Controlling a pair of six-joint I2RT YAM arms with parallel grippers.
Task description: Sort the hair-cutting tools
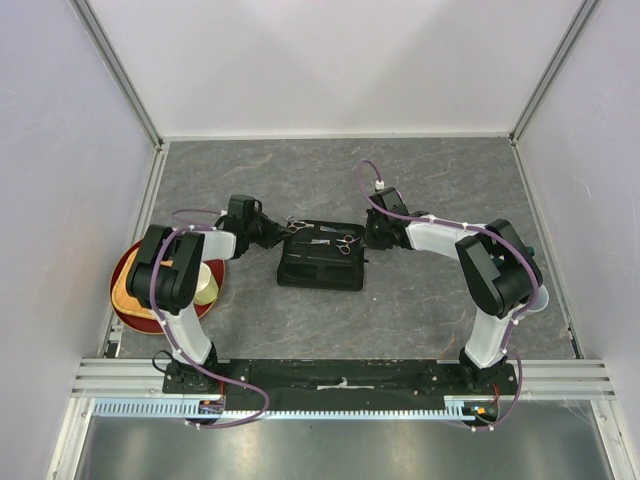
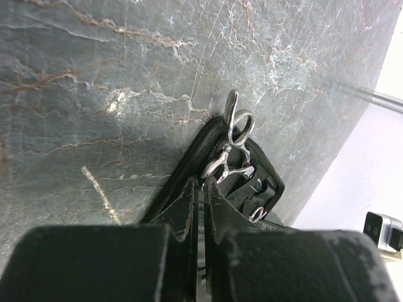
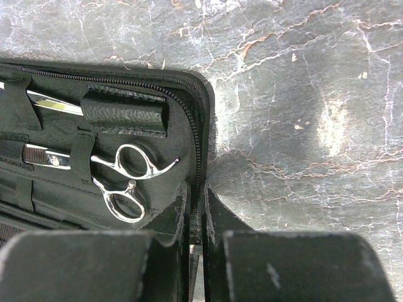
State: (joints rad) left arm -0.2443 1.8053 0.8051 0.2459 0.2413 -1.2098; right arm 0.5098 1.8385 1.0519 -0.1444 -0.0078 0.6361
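The black folding case (image 1: 320,262) lies open at the table's middle. One pair of silver scissors (image 1: 346,243) sits strapped in its right part and shows in the right wrist view (image 3: 126,182). The other scissors (image 1: 300,227) lie at the case's far left corner, rings over the rim (image 2: 236,126). My left gripper (image 1: 278,232) is shut on their ring end. My right gripper (image 1: 368,238) is shut on the case's zippered right edge (image 3: 198,189). The black combs do not show clearly against the case.
A round red tray (image 1: 125,300) with a pale yellow cup (image 1: 207,285) stands at the left under the left arm. White walls close the table on three sides. A metal rail (image 1: 340,378) runs along the near edge.
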